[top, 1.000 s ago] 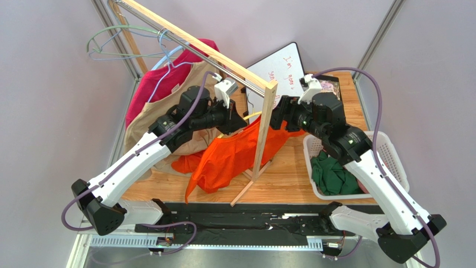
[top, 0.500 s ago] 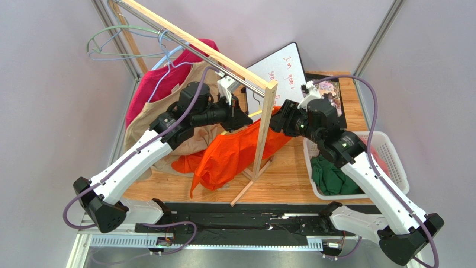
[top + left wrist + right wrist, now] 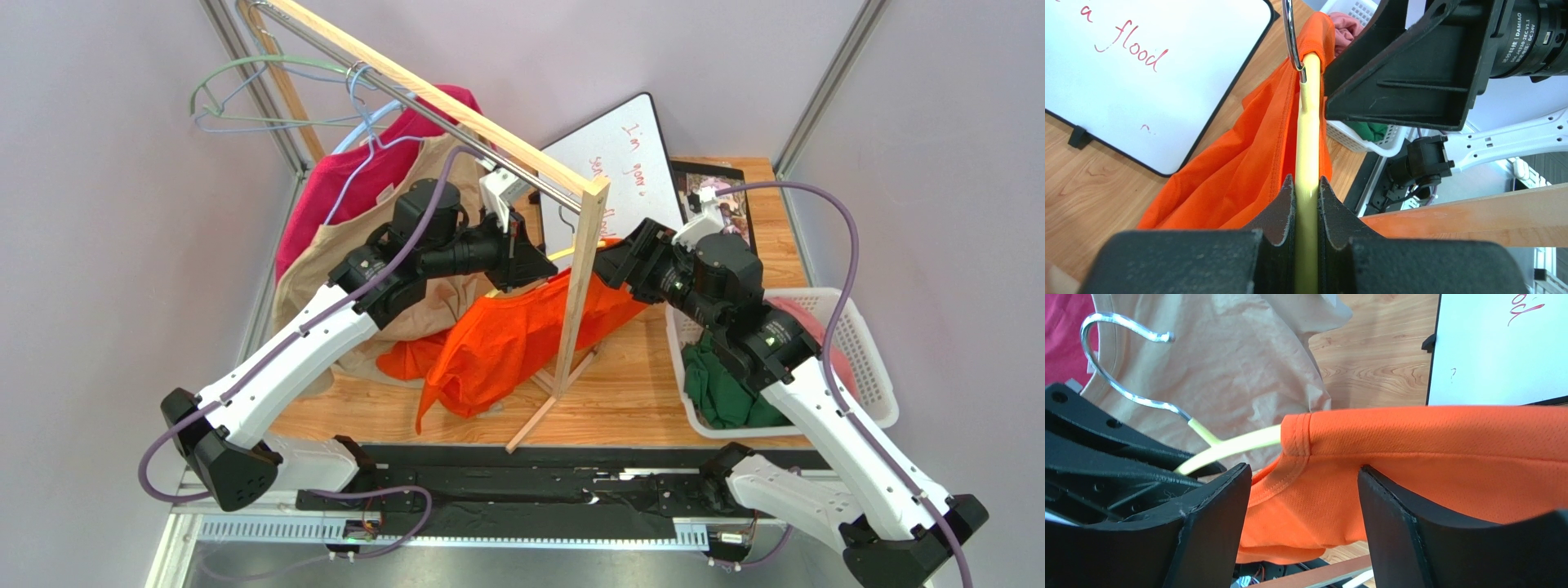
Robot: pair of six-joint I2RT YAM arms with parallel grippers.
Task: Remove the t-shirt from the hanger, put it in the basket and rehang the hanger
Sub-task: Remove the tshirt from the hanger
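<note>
Top external view showed two white robot arms reaching from the near table edge toward a wooden rack post (image 3: 577, 306), the reference point for everything here.

Nearest, just left of the post's foot, the hem of the orange t-shirt (image 3: 491, 349) pooled on the table. Right of the post sat a white basket (image 3: 865, 337) holding green and pink clothes.

Level with the post and just left of it, the t-shirt hung from a yellow hanger (image 3: 1308, 122), whose silver hook appeared free of the rail. The left gripper (image 3: 1307, 184) was clamped tight on the hanger's bar, with nothing else in its jaws. The right gripper (image 3: 1303, 478), reaching in from the right of the post, stood wide open. Its jaws straddled the t-shirt's shoulder at the collar seam without pinching it.

Beyond the post leaned a whiteboard (image 3: 620, 153) with red handwriting. Far left of the post hung a tan shirt (image 3: 319, 276) and a magenta shirt (image 3: 325, 196).

The t-shirt looked like a thin mesh knit: light, limp and likely to slide easily along the smooth, stiff hanger. The doubled fabric at the collar and shoulder seam seemed the firmest place to pinch. A pull from there, outward along the hanger's arm, would probably free that shoulder without overstretching the neck.
</note>
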